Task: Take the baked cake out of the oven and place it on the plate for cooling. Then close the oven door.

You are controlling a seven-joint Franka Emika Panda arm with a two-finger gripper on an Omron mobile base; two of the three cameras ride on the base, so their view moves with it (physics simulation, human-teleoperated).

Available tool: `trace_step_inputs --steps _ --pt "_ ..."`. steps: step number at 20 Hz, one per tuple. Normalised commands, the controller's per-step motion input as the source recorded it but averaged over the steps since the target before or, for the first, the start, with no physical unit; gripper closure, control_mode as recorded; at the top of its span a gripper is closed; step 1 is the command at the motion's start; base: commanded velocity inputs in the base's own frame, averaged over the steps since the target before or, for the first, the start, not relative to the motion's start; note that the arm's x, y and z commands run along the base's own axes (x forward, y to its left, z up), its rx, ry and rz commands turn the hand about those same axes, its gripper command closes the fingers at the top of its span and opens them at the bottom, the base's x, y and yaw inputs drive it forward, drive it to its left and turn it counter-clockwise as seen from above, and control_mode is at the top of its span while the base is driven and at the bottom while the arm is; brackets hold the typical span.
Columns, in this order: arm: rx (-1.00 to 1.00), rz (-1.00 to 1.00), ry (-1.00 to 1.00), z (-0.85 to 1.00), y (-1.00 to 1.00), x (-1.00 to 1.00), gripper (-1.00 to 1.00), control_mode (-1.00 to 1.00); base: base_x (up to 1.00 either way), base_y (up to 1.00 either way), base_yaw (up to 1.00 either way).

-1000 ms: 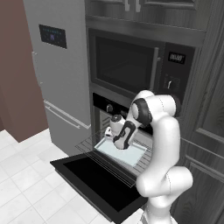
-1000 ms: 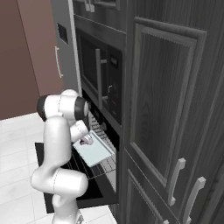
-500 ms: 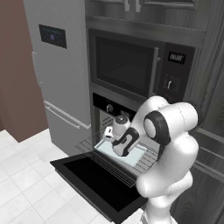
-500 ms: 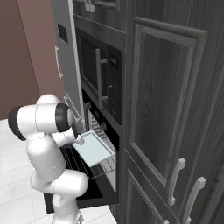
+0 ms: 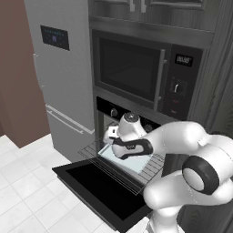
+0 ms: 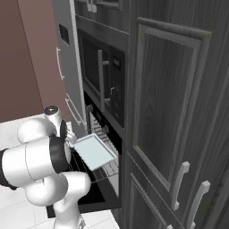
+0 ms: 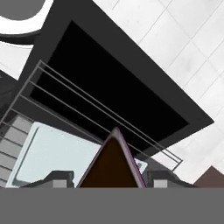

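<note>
Oven (image 5: pixel 119 113) below microwave (image 5: pixel 136 73), fridge (image 5: pixel 59 77) left of oven, door (image 5: pixel 102 193) dropped open in front, tray (image 5: pixel 125 158) on pulled-out rack (image 5: pixel 150 170) above door

No writing can be read. The microwave's small display (image 5: pixel 184 59) shows pale digits too blurred to make out, and the refrigerator's dark panel (image 5: pixel 54 37) carries only indistinct bluish marks.
</note>
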Motion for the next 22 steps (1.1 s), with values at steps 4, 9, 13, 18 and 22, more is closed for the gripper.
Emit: trace_step_inputs --steps 4,9,13,18,22 --pt "0.00 0.09 0.23 1.00 0.36 -0.03 1.00 -1.00 0.00 0.00 0.00" --pt "0.00 0.06 0.25 1.00 0.36 -0.13 1.00 -1.00 0.00 0.00 0.00" --pt "-0.08 0.03 0.25 0.90 0.24 -0.21 1.00 -1.00 0.00 0.00 0.00" --pt "-0.13 0.01 0.09 0.41 0.02 -0.40 1.00 -1.00 0.00 0.00 0.00" --pt "-0.12 0.00 0.01 0.10 0.00 -0.55 1.00 -1.00 0.00 0.00 0.00"
